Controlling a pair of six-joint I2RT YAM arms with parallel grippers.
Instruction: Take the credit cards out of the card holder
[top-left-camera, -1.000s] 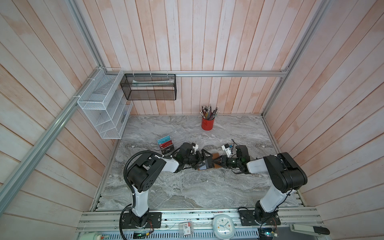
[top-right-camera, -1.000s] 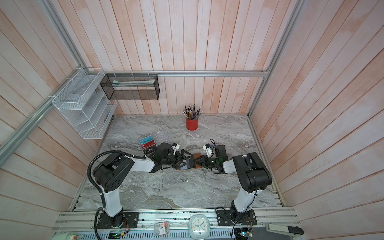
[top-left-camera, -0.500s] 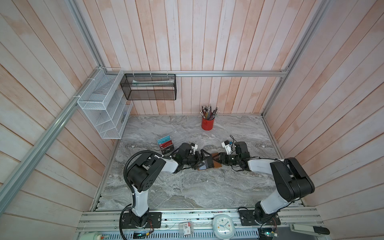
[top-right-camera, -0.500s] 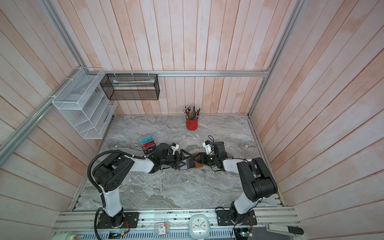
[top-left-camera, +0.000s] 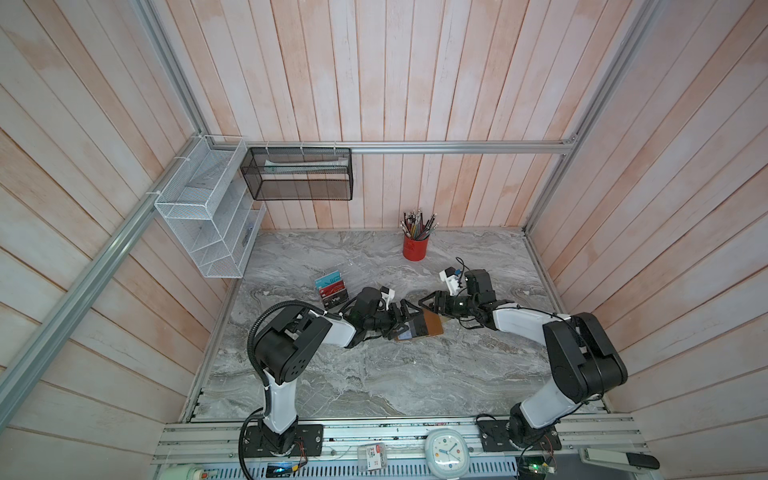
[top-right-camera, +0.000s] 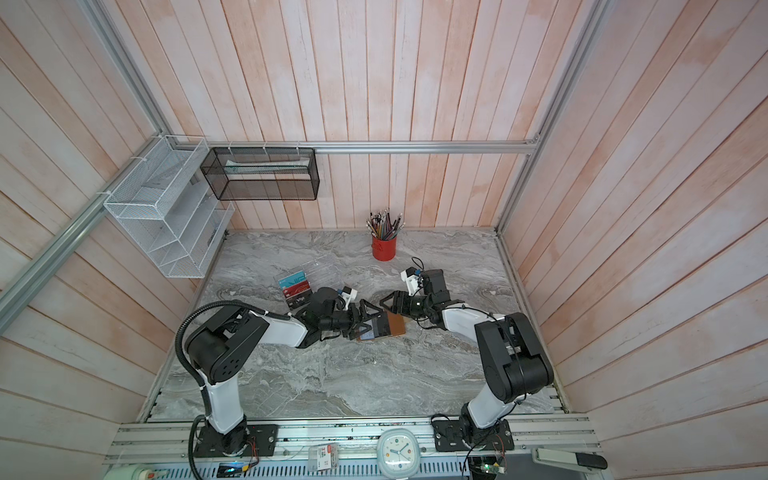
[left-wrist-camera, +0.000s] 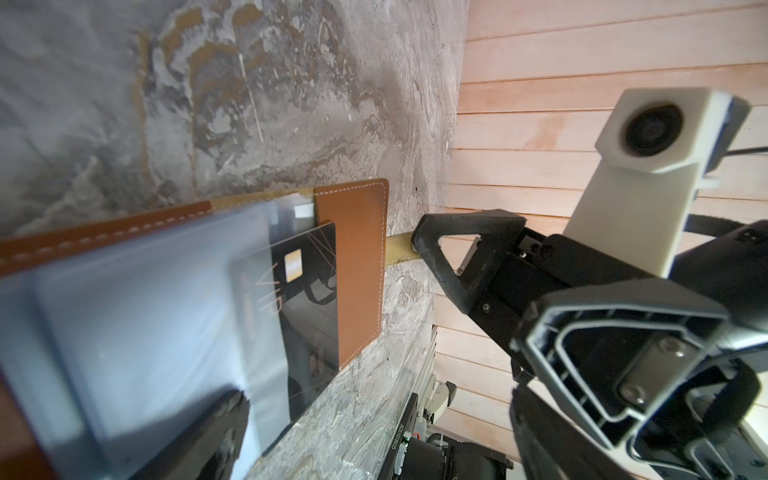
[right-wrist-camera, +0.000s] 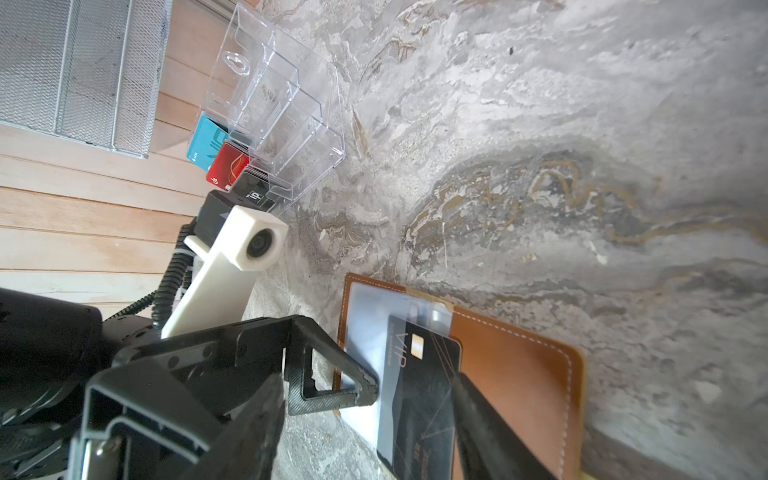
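The tan-brown card holder (top-left-camera: 432, 326) (top-right-camera: 395, 324) (left-wrist-camera: 359, 270) (right-wrist-camera: 519, 395) lies open on the marble. A black credit card (left-wrist-camera: 307, 299) (right-wrist-camera: 424, 395) sticks halfway out of its clear sleeve. My left gripper (top-left-camera: 405, 322) (top-right-camera: 365, 321) (left-wrist-camera: 382, 432) is open wide, with one finger (right-wrist-camera: 353, 386) pressing on the sleeve. My right gripper (top-left-camera: 430, 307) (top-right-camera: 390, 305) (right-wrist-camera: 370, 428) is open at the holder's far edge, holding nothing. Its fingertip (left-wrist-camera: 424, 241) is in the air, clear of a narrow gold-yellow strip (left-wrist-camera: 397, 249) beside the flap; I cannot tell whether that is strap or card.
A clear acrylic rack (top-left-camera: 345, 270) (right-wrist-camera: 274, 104) stands behind my left gripper, with teal, red and black cards (top-left-camera: 332, 291) in it. A red pencil cup (top-left-camera: 414, 249) is at the back. Wire shelves (top-left-camera: 208, 224) and a black mesh basket (top-left-camera: 297, 174) hang on the walls.
My right gripper's jaws have spread apart, and it has shifted a little toward the far side of the card holder. The left arm has not moved.
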